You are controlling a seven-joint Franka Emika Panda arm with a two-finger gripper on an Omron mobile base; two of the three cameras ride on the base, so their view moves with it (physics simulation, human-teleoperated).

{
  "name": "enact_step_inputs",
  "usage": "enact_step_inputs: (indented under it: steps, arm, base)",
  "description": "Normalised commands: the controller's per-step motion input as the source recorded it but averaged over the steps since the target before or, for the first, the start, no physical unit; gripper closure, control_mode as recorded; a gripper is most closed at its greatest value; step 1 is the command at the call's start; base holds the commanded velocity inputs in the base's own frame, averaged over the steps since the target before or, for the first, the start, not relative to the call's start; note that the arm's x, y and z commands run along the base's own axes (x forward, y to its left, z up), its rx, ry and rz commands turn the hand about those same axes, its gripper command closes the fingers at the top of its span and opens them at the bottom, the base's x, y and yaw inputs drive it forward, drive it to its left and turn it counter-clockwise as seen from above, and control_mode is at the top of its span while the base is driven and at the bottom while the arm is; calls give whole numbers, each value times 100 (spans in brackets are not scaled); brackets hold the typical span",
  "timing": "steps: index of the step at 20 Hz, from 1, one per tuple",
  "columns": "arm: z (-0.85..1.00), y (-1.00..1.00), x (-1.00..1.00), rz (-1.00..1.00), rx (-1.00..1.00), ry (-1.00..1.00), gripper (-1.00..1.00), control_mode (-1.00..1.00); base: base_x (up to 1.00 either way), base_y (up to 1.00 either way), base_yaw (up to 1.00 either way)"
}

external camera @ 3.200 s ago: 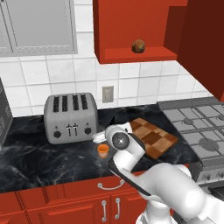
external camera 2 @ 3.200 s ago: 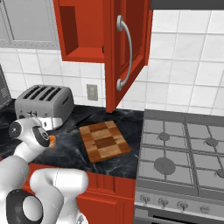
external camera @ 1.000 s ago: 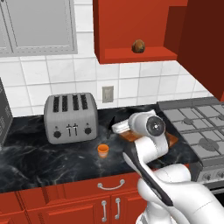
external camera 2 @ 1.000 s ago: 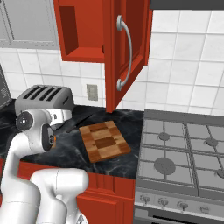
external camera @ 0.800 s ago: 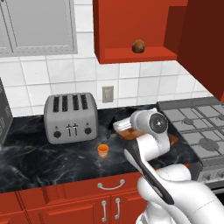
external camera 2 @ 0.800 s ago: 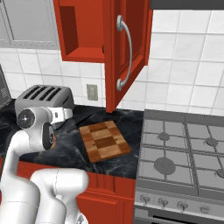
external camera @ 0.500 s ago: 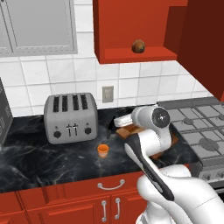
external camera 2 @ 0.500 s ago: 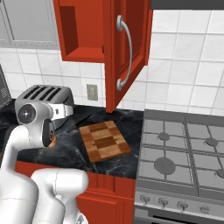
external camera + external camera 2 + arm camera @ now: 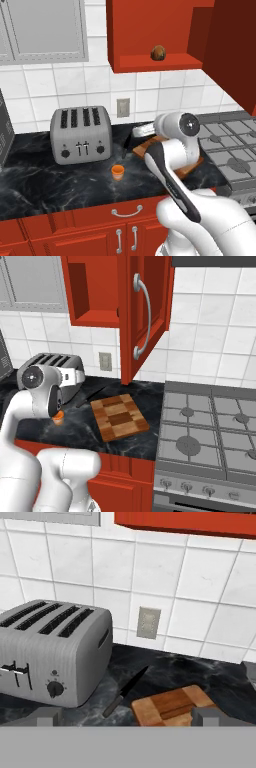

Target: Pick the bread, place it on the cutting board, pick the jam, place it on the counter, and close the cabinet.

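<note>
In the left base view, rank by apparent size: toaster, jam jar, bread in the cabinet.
1. Toaster, clearly the largest.
2. Bread and jam jar look about alike; the bread sits farther from the camera, so I would not rank those two.

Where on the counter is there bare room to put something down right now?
The cutting board top is bare. Open counter lies in front of the toaster, left of the jam. It is tighter between the toaster and the board, where a knife lies.
</note>
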Motion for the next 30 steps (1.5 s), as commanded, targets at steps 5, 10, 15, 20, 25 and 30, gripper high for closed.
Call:
enact_step_inputs:
  steps: [5, 10, 15, 20, 25, 30]
  arm:
    - [13, -4, 0, 0, 2, 0, -100, -100]
    - [14, -9, 0, 0, 1, 0, -100, -100]
    - [16, -9, 0, -2, 0, 0, -100, -100]
    - [21, -8, 0, -5, 0, 1, -100, -100]
    - [24, -9, -1, -4, 0, 1, -100, -100]
    - [27, -14, 0, -1, 0, 1, -100, -100]
  base:
    - [0, 0, 0]
    - [0, 0, 0]
    - [0, 0, 0]
    - [0, 0, 0]
    - [0, 0, 0]
    - [0, 0, 0]
